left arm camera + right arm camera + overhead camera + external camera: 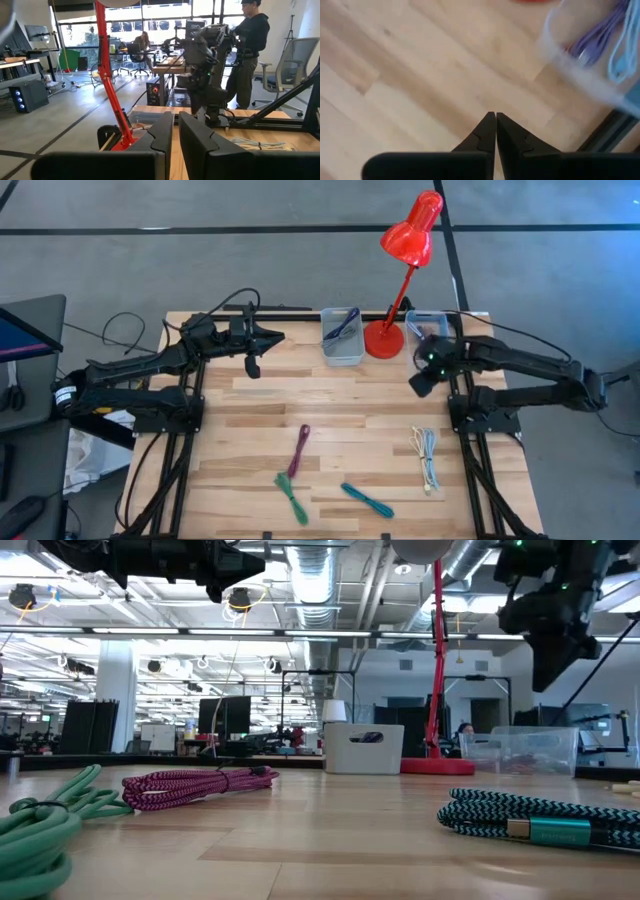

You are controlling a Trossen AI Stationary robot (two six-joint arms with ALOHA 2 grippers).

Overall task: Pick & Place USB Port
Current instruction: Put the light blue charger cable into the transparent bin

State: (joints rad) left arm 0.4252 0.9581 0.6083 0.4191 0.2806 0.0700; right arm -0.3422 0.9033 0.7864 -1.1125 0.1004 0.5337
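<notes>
The right gripper [421, 384] hangs at the right of centre in the high view, above bare wood just below the clear plastic bin [427, 323] at the table's back edge; its two dark fingers [487, 134] are pressed tip to tip with nothing between them; in the right wrist view that bin [590, 55] sits blurred at the upper right, with lilac and pale blue cables inside, its far side cut off by the frame.

The left gripper [254, 366] hovers at the upper left of the high view, over the light wooden table [350, 420]; its fingers [162, 137] stand close with a narrow gap and hold nothing.

Between the arms stand a grey plastic bin [342, 337] holding a dark cable and a red desk lamp [400, 270].

Along the lower part of the high view lie the loose cables, well apart from both grippers: a magenta braided cable [299, 451], a green coiled cable [291, 497], a teal braided USB cable [366, 500] and a white bundled cable [427, 457]; in the low view the teal cable's [540, 822] plug end is in full view.

In the left wrist view a person in dark clothing [247, 50] stands beyond the table.
</notes>
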